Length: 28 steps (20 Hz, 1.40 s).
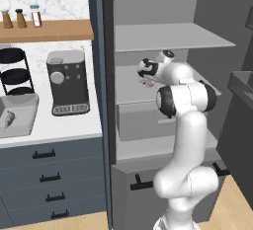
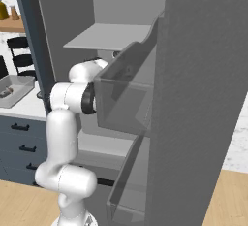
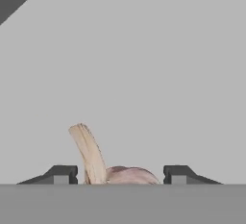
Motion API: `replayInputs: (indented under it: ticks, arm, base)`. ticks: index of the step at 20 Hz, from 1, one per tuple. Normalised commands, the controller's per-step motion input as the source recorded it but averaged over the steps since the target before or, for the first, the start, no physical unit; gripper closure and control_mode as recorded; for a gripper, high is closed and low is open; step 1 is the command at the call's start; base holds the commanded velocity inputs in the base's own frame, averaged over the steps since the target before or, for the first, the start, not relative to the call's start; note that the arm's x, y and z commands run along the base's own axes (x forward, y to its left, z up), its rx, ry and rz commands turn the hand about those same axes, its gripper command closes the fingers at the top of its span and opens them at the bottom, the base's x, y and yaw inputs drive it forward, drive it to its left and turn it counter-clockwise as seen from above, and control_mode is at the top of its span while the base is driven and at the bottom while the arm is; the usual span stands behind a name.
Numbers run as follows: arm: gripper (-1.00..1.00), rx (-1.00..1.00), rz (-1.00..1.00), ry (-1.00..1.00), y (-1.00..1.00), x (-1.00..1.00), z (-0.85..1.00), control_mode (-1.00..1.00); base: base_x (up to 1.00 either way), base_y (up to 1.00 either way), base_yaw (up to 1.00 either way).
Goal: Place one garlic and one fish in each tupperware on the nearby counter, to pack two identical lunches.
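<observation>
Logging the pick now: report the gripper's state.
Gripper: shut on a garlic bulb, inside the open fridge.

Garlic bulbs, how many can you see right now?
1. The garlic sits between the tool's fingertips in the hand view, inside the open fridge. Another may be hidden.

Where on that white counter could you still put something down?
Bare counter lies in front of the coffee machine, toward the front edge. The left end is crowded: a tupperware already holding a fish sits by the black rack.
</observation>
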Motion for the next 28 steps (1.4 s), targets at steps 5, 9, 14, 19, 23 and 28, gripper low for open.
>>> replayInputs:
  ticks: [5,9,14,19,23,28]
  arm:
    - [1.00,0.00,-0.22,0.00,0.00,-1.00,0.00,-1.00]
    - [1.00,0.04,-0.18,0.00,0.00,-1.00,0.13,-1.00]
    - [1.00,0.05,-0.04,0.00,0.00,-1.00,0.83,-1.00]
    - [1.00,0.03,0.00,0.00,0.00,-1.00,0.67,-1.00]
    - [1.00,-0.05,0.00,0.00,0.03,-1.00,0.00,-1.00]
    - [1.00,0.00,-0.08,0.00,0.18,-1.00,0.01,-1.00]
  base:
    - [0.00,0.00,0.00]
    - [0.00,0.00,0.00]
    - [0.00,0.00,0.00]
    - [0.00,0.00,0.00]
    - [0.00,0.00,0.00]
    - [0.00,0.00,0.00]
